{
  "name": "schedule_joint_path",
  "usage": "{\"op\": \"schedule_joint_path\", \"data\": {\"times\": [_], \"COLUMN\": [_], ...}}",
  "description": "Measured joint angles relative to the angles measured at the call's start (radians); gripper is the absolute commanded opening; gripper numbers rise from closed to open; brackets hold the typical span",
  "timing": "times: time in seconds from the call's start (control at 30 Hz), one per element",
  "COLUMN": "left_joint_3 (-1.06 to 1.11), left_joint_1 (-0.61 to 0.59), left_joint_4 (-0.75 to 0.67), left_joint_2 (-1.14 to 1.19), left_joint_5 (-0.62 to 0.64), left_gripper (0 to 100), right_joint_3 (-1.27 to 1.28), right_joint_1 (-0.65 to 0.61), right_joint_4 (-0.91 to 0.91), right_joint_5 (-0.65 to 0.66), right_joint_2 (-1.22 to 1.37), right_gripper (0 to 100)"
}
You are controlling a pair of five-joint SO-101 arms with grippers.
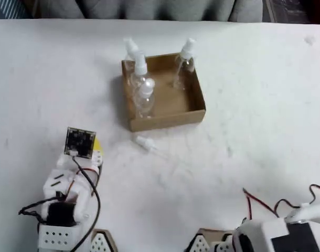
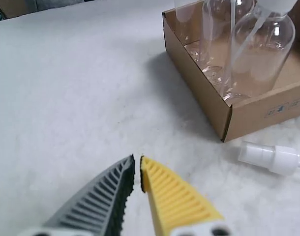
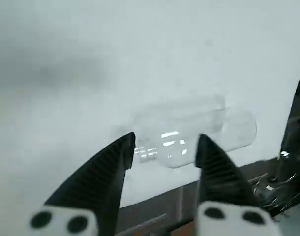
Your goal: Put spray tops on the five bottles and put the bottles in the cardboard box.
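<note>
The cardboard box [image 1: 194, 113] stands mid-table and holds several clear bottles with white spray tops [image 1: 145, 97], upright. A loose spray top [image 1: 146, 143] lies on the table just in front of the box, also seen as the spray top [image 2: 270, 157] beside the box's corner [image 2: 248, 115]. My left gripper [image 2: 137, 167] is shut and empty, low over the table left of that top, at the left gripper [image 1: 98, 150]. My right gripper [image 3: 165, 140] is open just above a topless clear bottle [image 3: 214, 130] that lies on its side near the table's edge.
The white table [image 1: 254, 79] spreads wide on both sides of the box. The right arm's body [image 1: 278, 236] sits at the front right edge with red and black wires [image 1: 254, 205]. The left arm's base [image 1: 60, 220] is at the front left.
</note>
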Motion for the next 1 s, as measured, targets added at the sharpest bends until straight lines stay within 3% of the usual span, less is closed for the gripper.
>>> {"op": "schedule_joint_path", "data": {"times": [0.13,0.3,0.47,0.7,1.0], "left_joint_3": [0.000,0.000,0.000,0.000,0.000], "left_joint_1": [0.000,0.002,0.002,0.008,0.012], "left_joint_4": [0.000,0.000,0.000,0.000,0.000], "left_joint_2": [0.000,0.000,0.000,0.000,0.000], "left_joint_5": [-0.043,-0.052,-0.055,-0.055,-0.055], "left_gripper": [2,2,2,2,2], "right_joint_3": [-0.064,-0.101,-0.106,-0.106,-0.150], "right_joint_1": [0.009,0.014,0.017,0.018,-0.140], "right_joint_4": [-0.002,-0.028,-0.064,-0.141,-0.198], "right_joint_5": [-0.196,-0.324,-0.354,-0.361,-0.466], "right_joint_2": [0.052,0.081,0.089,0.192,0.278], "right_gripper": [5.8,7.3,0.9,1.5,1.5]}}
